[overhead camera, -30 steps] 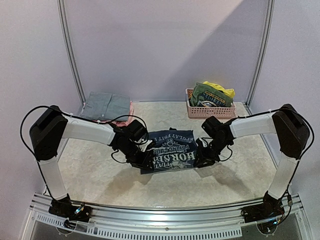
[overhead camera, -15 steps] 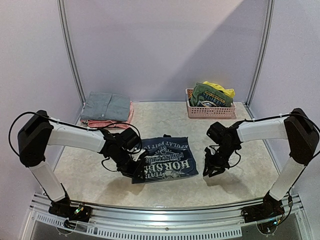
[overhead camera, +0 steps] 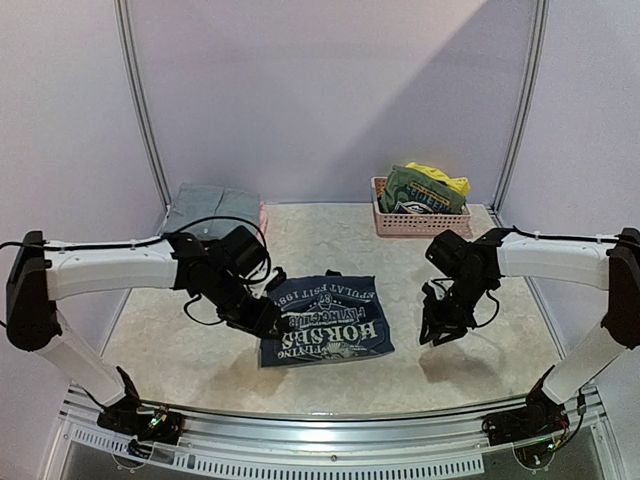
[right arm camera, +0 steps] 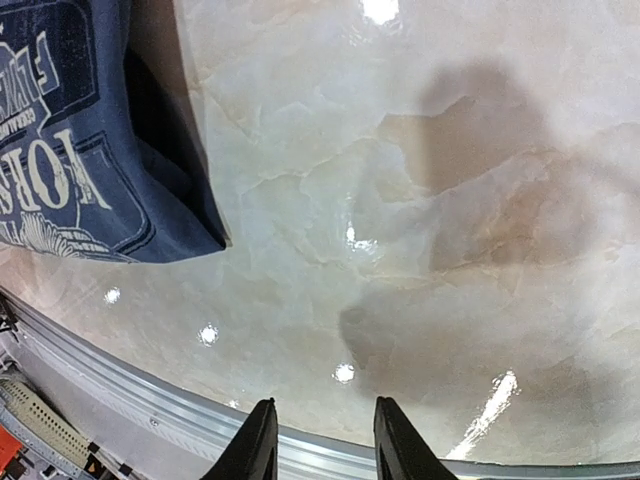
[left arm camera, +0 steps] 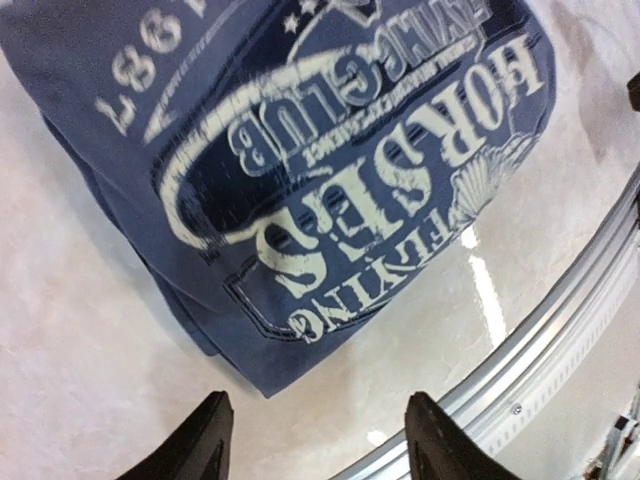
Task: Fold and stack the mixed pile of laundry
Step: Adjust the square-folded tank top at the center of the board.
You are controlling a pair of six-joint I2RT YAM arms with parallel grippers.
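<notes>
The pale marbled table (overhead camera: 200,350) carries a navy top (overhead camera: 325,318) near its middle, towards the front edge. It is folded into a flat, roughly rectangular pad with white lettering on its upper face and one small corner of cloth sticking out at the back. At the back left lies a folded grey shirt (overhead camera: 210,208) on top of a pink piece (overhead camera: 262,215). At the back right a pink basket (overhead camera: 420,226) holds a green printed tee (overhead camera: 420,192) with a yellow piece (overhead camera: 445,180) over it. The left gripper (overhead camera: 266,318) sits just beside the navy top's left edge. Its fingers (left arm camera: 212,442) are spread wide with only bare table between them, short of the cloth's corner, and grip nothing. The right gripper (overhead camera: 438,330) hangs over bare table, apart from the top's right edge. Its jaws are a narrow gap apart and hold nothing. The navy top's long axis runs left to right across the table, slightly skewed, and the lettering follows it, with the tops of the letters pointing to the near edge.
</notes>
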